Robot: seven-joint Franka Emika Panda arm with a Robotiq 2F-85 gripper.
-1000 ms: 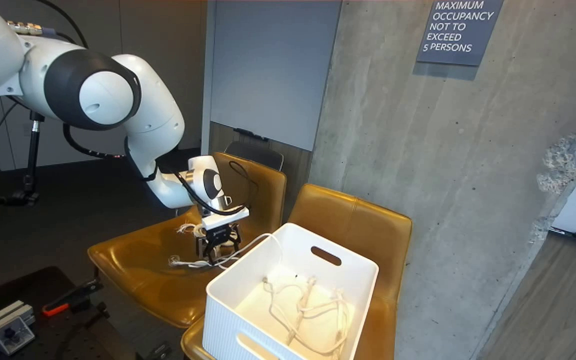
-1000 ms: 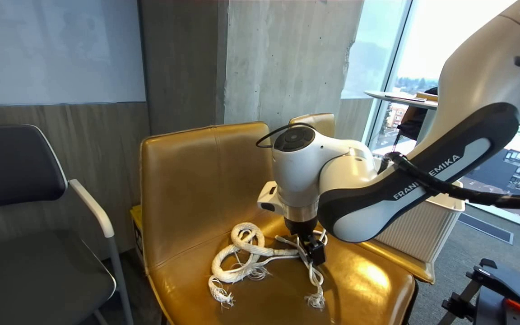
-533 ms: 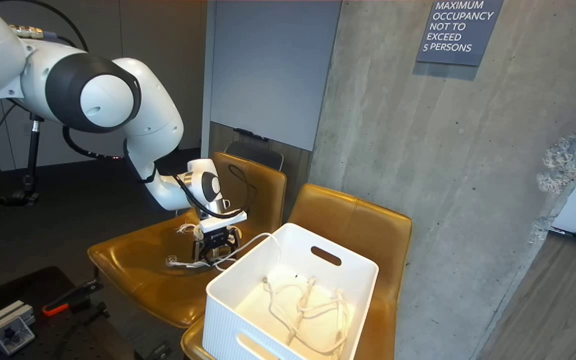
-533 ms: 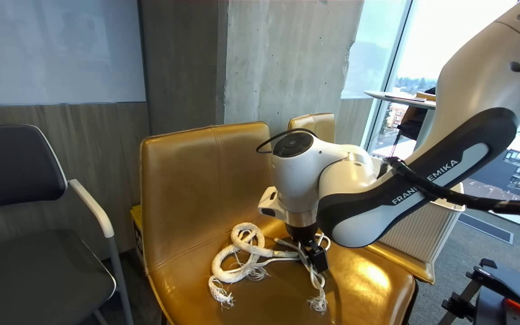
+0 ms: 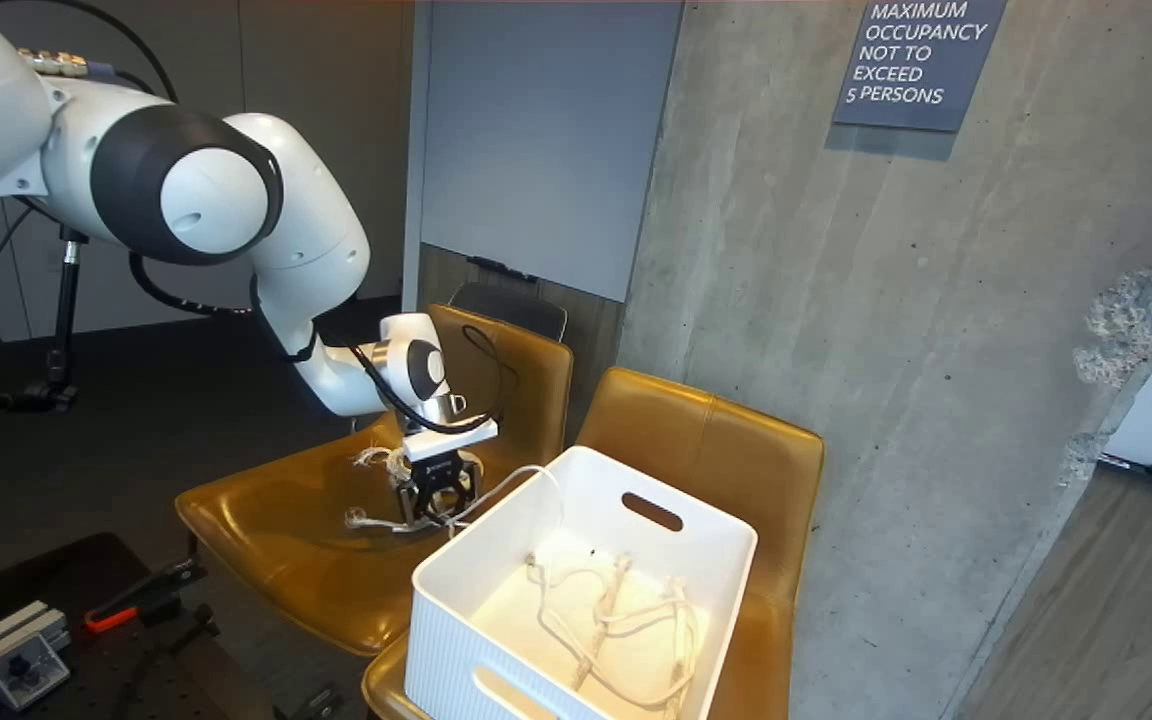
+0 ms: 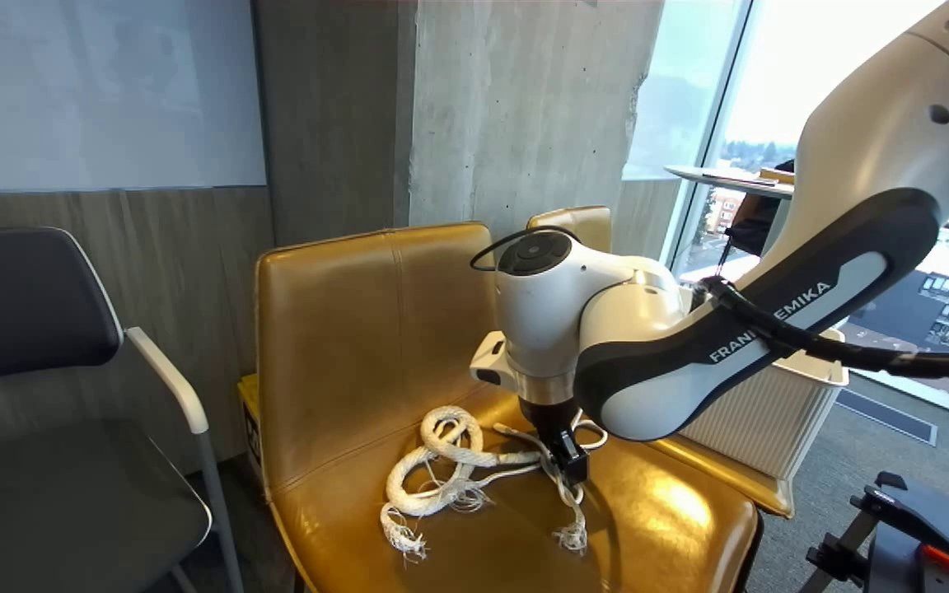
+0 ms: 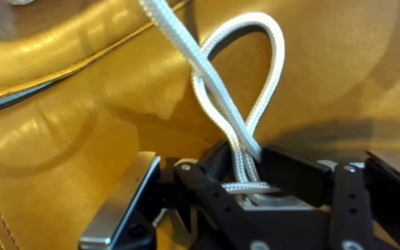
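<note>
My gripper (image 7: 244, 154) is low over a tan leather chair seat (image 6: 524, 548), its fingertips drawn in on strands of thin white cord (image 7: 200, 62). In the wrist view the strands pass between the black fingers (image 7: 292, 170), touched from both sides. A loop of the cord (image 7: 279, 52) lies on the leather ahead of the fingertips. One cord end, frayed (image 6: 571, 537), hangs near the gripper (image 6: 573, 476). Beside it a thicker white rope (image 6: 399, 494) lies coiled on the seat. From the gripper (image 5: 436, 515) the cord runs over the edge of a white bin (image 5: 466, 655).
The bin stands on a neighbouring tan chair (image 5: 716, 440) and holds several pieces of rope (image 5: 591, 640). Chair backs (image 6: 376, 346) rise behind the gripper. A grey armchair (image 6: 71, 494) and a dark table with a red-handled tool (image 5: 114, 620) stand nearby.
The gripper dipped a little, then rose slightly, and its fingers came together on the cord. The cord's frayed end shifted along with it. The bin and the coiled rope look unmoved.
</note>
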